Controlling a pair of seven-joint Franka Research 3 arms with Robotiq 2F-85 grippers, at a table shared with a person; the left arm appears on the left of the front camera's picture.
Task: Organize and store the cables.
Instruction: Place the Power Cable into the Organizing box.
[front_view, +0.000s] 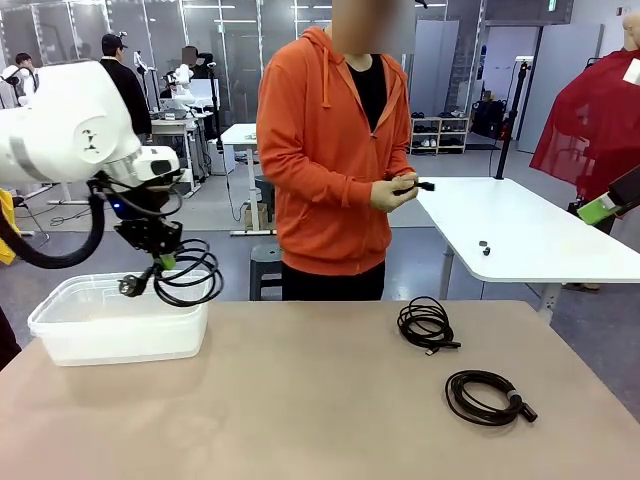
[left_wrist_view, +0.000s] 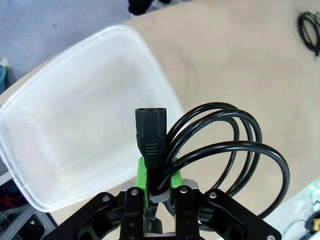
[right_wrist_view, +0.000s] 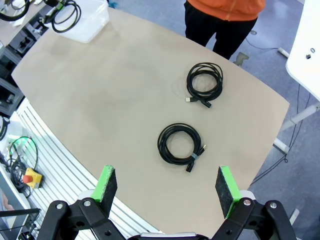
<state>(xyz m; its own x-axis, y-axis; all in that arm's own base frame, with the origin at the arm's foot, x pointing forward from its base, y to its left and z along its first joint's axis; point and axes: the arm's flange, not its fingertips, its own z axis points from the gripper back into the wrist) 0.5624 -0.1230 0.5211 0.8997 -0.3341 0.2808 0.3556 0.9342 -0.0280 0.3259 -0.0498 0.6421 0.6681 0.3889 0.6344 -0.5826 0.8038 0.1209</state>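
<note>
**A:** Closest in is the left claw. What has it got?

**B:** It's clenched on a black power cord, pinched between the green pads just below the plug. The plug stands upright and the loops fan out to one side.

**A:** Where is that over the desk?

**B:** Above the right end of the clear plastic tub, which sits at the desk's left side. The loops hang across the rim. I cannot tell whether they touch it.

**A:** And the right claw?

**B:** Released, with its pads spread wide and nothing between them, high over the desk.

**A:** Other cables?

**B:** Two lie flat on the desk's right half: the near coil and the far coil, apart from each other.

**A:** And the person?

**B:** Standing at the far side, with both hands on a small black cord piece.
</note>
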